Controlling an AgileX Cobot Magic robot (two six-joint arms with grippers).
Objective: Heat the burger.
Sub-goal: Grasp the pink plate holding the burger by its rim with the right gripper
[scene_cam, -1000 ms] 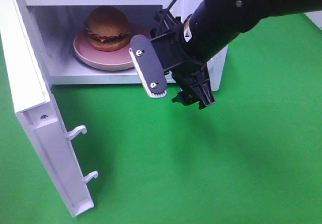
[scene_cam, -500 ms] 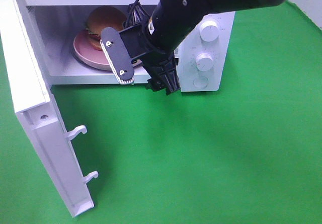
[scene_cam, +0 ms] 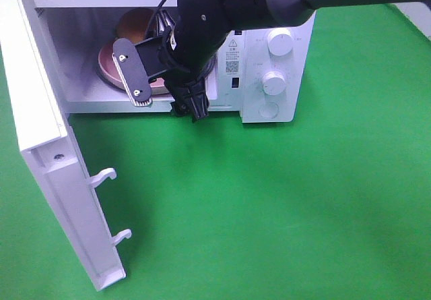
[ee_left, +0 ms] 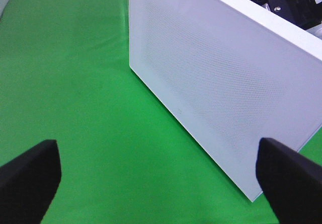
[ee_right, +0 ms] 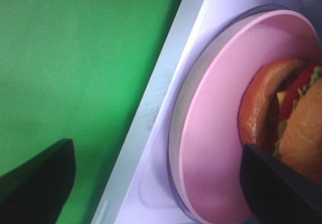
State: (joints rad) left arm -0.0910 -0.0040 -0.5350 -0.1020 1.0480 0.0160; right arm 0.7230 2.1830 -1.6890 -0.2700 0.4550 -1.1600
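- Burger (ee_right: 297, 118) on its pink plate (ee_right: 216, 133) is plain in the right wrist view, but mostly hidden at the upper left overhead.
- Right gripper (scene_cam: 168, 108), jaws wide and empty, has moved left to the microwave (scene_cam: 269, 77) mouth.
- Left gripper (ee_left: 161, 178) gapes empty before the door (ee_left: 216, 83).

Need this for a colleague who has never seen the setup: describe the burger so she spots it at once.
Find the white microwave, its door swung open. Inside sits a pink plate, and the burger rests on it. It is the golden-brown domed bun with red filling, narrower than the plate.
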